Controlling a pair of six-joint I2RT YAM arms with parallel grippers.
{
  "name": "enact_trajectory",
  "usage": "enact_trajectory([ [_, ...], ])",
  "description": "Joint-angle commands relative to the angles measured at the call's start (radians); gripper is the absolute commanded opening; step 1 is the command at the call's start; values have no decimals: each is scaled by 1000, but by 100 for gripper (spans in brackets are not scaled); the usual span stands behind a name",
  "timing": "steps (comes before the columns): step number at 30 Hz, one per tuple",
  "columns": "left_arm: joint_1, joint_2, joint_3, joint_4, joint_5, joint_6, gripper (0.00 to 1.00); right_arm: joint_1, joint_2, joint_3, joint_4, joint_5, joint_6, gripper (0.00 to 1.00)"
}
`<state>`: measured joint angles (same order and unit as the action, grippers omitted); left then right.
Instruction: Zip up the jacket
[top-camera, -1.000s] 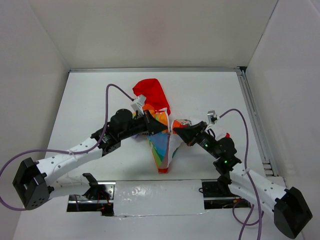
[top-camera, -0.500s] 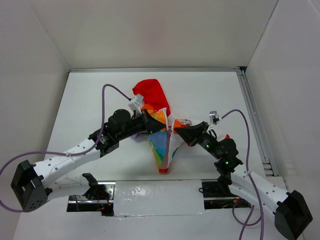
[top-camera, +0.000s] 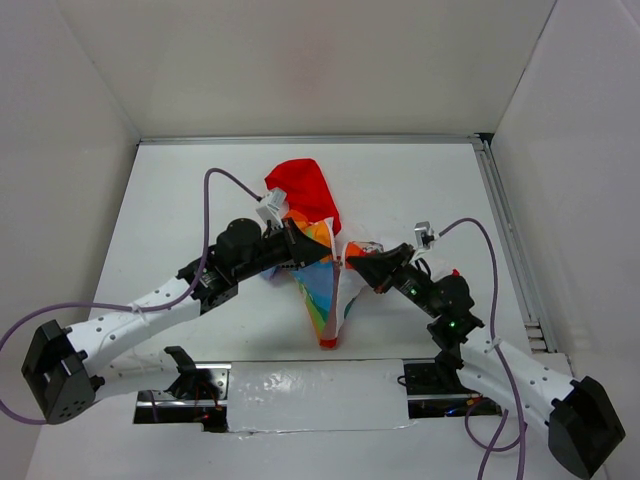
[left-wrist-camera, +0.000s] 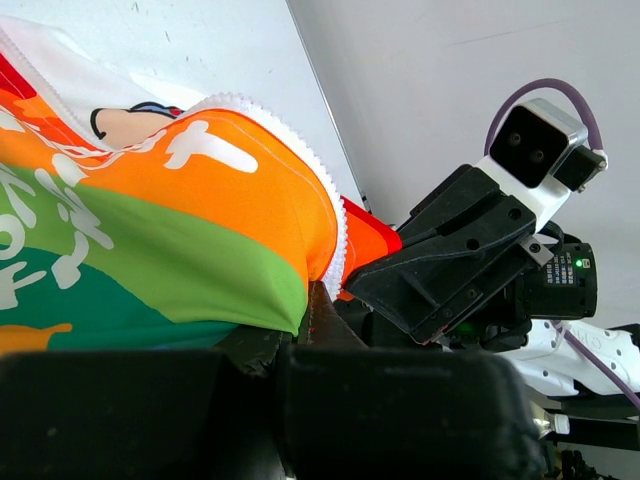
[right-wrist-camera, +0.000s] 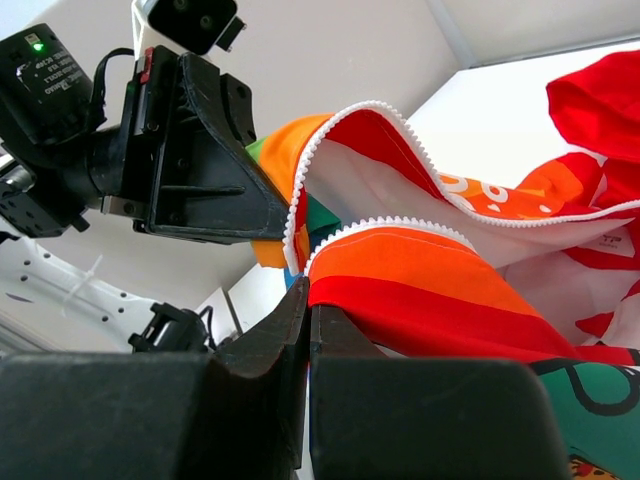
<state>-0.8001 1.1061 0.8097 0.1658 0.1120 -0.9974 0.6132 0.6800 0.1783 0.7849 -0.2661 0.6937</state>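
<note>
Top view: jacket (top-camera: 318, 290) front partly hidden under left gripper (top-camera: 318, 254) and right gripper (top-camera: 353, 263); zipper teeth too small to follow there. Left wrist view: jacket cut off at left and top edges, own fingers (left-wrist-camera: 400, 415) a dark blur. Right wrist view: jacket cut off at right edge, fingers (right-wrist-camera: 420, 420) blurred. Zipper slider can't be made out in any view.

Top cam's up high at the near edge, looking down over the whole surface (top-camera: 180, 200). Left wrist cam sits super close behind the left hand (left-wrist-camera: 308, 320), facing right toward the right hand (left-wrist-camera: 355, 290); right wrist cam mirrors that, facing left. All three catch the jacket (top-camera: 318, 285) mid-surface.
</note>
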Motion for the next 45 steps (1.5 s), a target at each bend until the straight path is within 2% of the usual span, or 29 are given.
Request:
enact_trajectory([
  [1, -2, 3, 28, 66, 14, 16, 0, 8, 15, 44, 69, -1, -10, 0],
  [17, -4, 9, 11, 89, 18, 9, 0, 6, 49, 44, 181, -13, 35, 0],
  [38, -4, -6, -20, 109, 114, 13, 0, 8, 70, 66, 186, 37, 43, 0],
  [45, -4, -15, -47, 103, 65, -40, 0, 7, 64, 35, 217, 116, 161, 0],
])
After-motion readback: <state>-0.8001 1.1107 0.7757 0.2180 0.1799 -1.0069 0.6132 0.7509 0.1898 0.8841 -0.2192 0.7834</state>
